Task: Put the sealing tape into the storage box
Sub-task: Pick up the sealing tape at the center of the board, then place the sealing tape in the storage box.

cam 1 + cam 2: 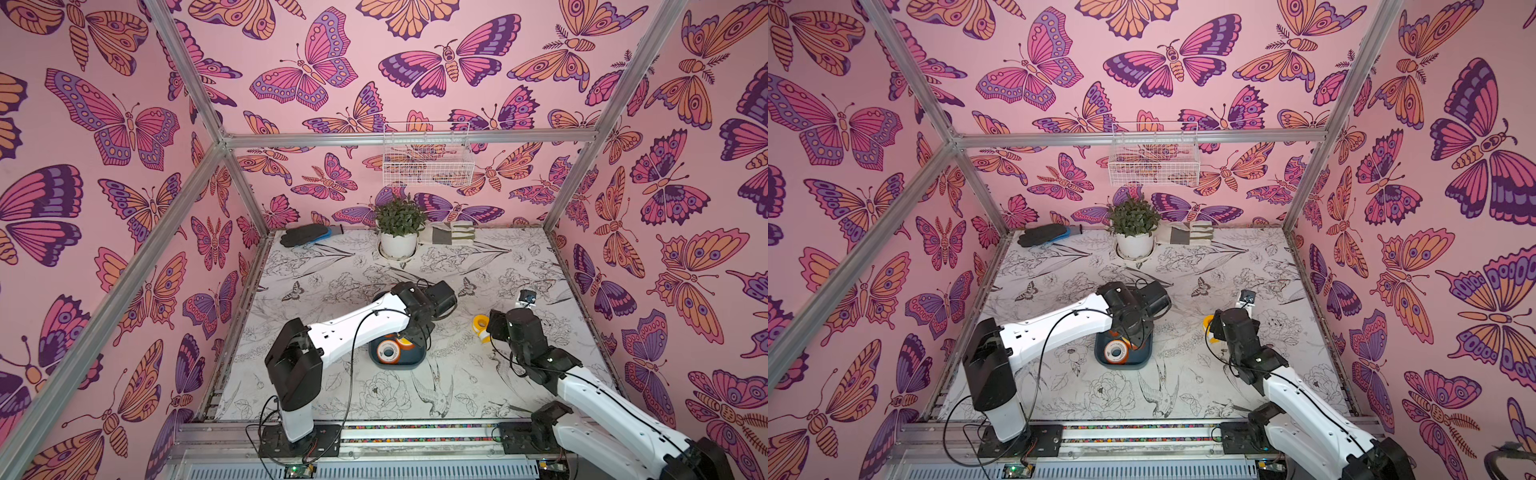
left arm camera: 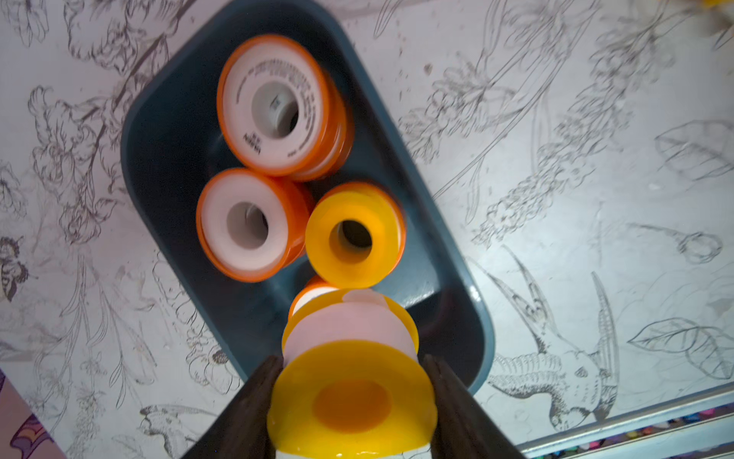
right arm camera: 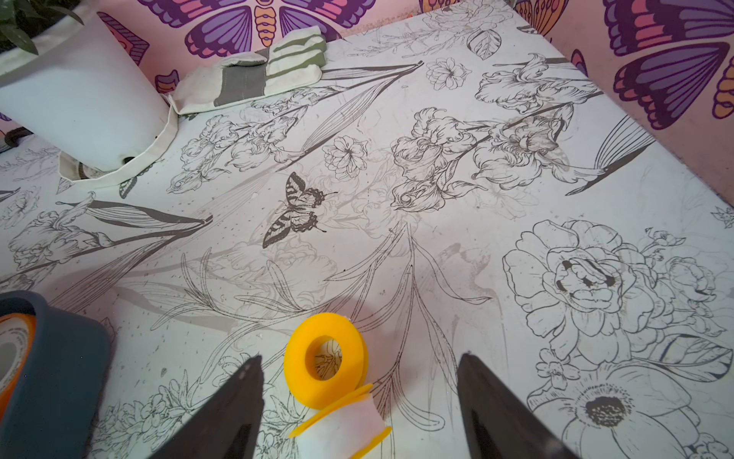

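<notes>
The left hand (image 2: 351,363) grips a yellow-flanged sealing tape spool (image 2: 351,401) above the teal storage box (image 2: 159,131), in which orange spools (image 2: 274,103) and a yellow spool (image 2: 353,234) lie. The right hand (image 3: 359,357) stands open over two loose yellow spools (image 3: 325,369) on the table (image 3: 437,198), beside the box.

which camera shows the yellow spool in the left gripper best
The left wrist view: the yellow spool fills the foreground, clamped between the jaws of the left gripper above the storage box. In both top views the left arm hides it. The right wrist view shows only a corner of the box, not this spool.
</notes>
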Motion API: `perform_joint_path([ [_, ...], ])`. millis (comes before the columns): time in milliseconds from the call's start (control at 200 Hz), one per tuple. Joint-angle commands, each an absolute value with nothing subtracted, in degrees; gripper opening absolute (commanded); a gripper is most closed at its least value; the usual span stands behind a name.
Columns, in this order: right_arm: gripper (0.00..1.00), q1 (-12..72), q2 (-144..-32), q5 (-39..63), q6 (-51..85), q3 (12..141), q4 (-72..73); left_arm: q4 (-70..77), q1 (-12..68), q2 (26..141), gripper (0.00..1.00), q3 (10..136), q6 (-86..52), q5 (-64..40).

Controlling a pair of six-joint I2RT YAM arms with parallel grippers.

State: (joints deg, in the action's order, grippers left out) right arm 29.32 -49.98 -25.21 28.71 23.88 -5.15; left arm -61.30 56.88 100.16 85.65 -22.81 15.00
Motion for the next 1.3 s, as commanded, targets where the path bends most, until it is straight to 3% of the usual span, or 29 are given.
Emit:
perform_joint_path([
  [0, 0.80, 29.1, -50.1, -25.2, 29.0, 25.7, -5.1, -60.4, 56.2, 96.3, 0.58, 79.6, -26.0, 16.2],
  [265, 0.80, 29.1, -50.6, -25.2, 29.0, 25.8, -5.0, -53.0, 55.6, 92.8, 0.58, 69.0, -27.3, 11.9],
  [891, 0.81, 29.1, -50.8, -25.2, 29.1, 25.8, -5.0, -47.2, 51.2, 97.1, 0.62, 66.1, -25.2, 9.8],
  [1292, 0.81, 29.1, -51.0, -25.1, 29.1, 26.0, -5.0, -45.3, 49.9, 99.5, 0.73, 65.6, -24.8, 9.1],
])
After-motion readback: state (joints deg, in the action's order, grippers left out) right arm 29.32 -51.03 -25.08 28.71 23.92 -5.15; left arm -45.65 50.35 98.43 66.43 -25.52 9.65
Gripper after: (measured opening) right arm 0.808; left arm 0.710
